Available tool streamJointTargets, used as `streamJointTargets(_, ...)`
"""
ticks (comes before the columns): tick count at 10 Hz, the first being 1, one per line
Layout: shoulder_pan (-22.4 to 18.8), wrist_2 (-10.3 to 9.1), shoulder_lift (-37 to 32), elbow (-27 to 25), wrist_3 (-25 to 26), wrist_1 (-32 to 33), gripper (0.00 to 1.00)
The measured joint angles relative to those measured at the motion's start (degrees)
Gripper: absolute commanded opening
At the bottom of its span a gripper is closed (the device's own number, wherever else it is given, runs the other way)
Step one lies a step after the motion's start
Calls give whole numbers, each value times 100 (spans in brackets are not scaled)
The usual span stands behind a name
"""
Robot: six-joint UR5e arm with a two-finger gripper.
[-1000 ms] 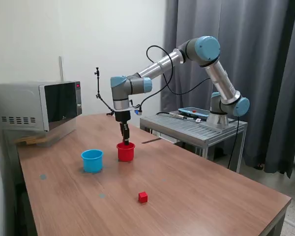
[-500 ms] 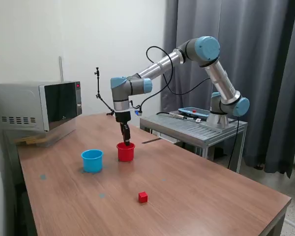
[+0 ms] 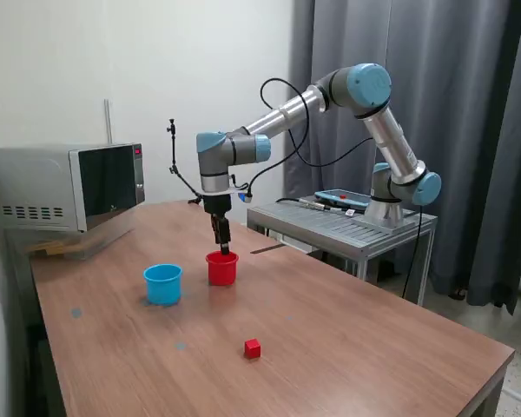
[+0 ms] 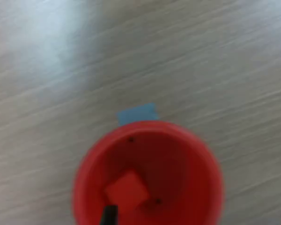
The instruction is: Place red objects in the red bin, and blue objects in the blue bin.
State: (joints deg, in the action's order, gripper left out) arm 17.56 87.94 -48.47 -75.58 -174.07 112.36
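The red bin [image 3: 222,268] stands near the middle of the wooden table [image 3: 347,347]. My gripper [image 3: 223,247] hangs straight above it, fingertips just over its rim. In the wrist view I look down into the red bin [image 4: 196,154]; one red cube [image 4: 126,192] lies on its floor. My gripper [image 4: 198,218] is open, and one dark fingertip [image 4: 108,215] shows with nothing held. A second red cube [image 3: 253,348] lies on the table, nearer the front edge. The blue bin [image 3: 162,283] stands to the exterior view's left of the red bin. Blue objects are in view.
A microwave [image 3: 65,187] sits at the table's back, on the exterior view's left. A thin black stand [image 3: 174,148] rises behind the arm. The arm's base is on a metal bench [image 3: 343,224] beside the table. A blue tape patch [image 4: 138,114] marks the wood by the red bin.
The gripper has risen slightly from the red bin's mouth. Both bins and the loose red cube have not moved.
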Motion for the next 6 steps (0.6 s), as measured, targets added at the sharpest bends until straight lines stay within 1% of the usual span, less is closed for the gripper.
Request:
streamJointTargets(3, -475, -6, -21, 126, 327, -18, 100)
streamJointTargets(6, -922, -54, -18, 499, 633, -31, 100)
